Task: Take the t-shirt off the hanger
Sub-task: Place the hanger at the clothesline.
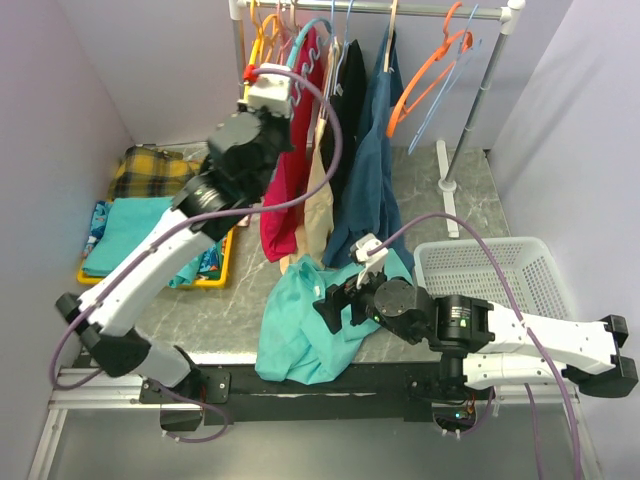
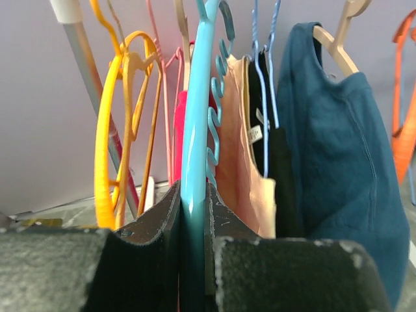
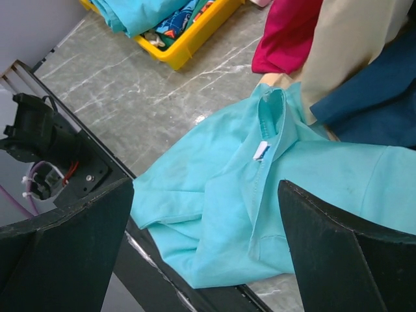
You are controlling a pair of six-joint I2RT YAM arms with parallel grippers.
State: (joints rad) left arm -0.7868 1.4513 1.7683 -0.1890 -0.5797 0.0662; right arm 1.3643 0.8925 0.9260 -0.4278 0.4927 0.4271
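A turquoise t-shirt lies crumpled on the table's front edge, off any hanger; it also shows in the right wrist view. My left gripper is raised at the rail and shut on a light blue hanger, which hangs bare among the clothes. My right gripper is open and empty, hovering well above the turquoise t-shirt with its fingers spread.
The rail holds red, beige, black and dark blue garments, plus empty orange and yellow hangers. A yellow tray with folded clothes sits left. A white basket sits right.
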